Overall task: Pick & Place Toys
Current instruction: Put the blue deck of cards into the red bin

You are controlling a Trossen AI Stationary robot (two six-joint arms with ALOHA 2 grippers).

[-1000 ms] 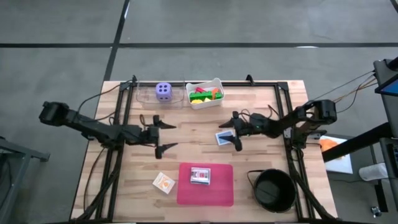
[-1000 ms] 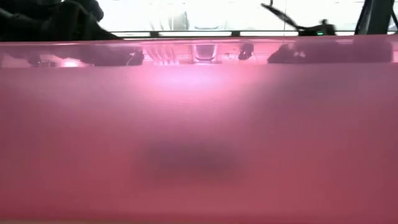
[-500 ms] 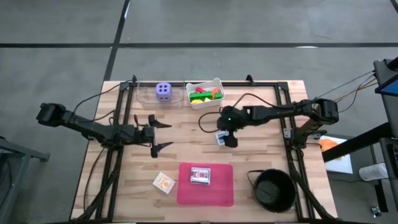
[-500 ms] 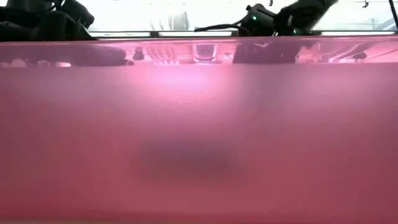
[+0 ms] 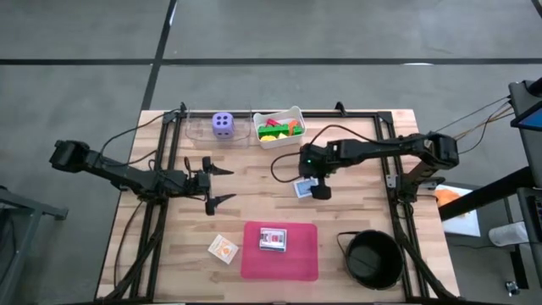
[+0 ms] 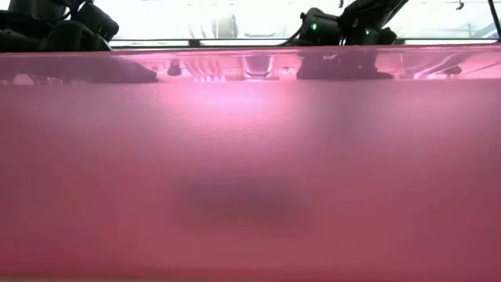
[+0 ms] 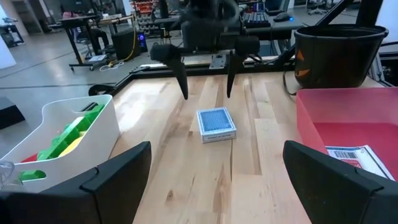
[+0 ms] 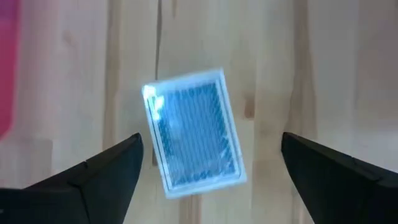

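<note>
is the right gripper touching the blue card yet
Apart. In the left wrist view the right gripper hangs open above the blue card, with bare wood showing between its fingertips and the card.

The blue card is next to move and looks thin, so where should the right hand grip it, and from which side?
Come straight down from above. The blue card lies flat on the bare wood table, clear of the white tub, so only its edges offer purchase. Close across its two long edges, the narrower span. The right hand hangs over it, open; the card sits slightly askew, so a small wrist turn would probably help.
</note>
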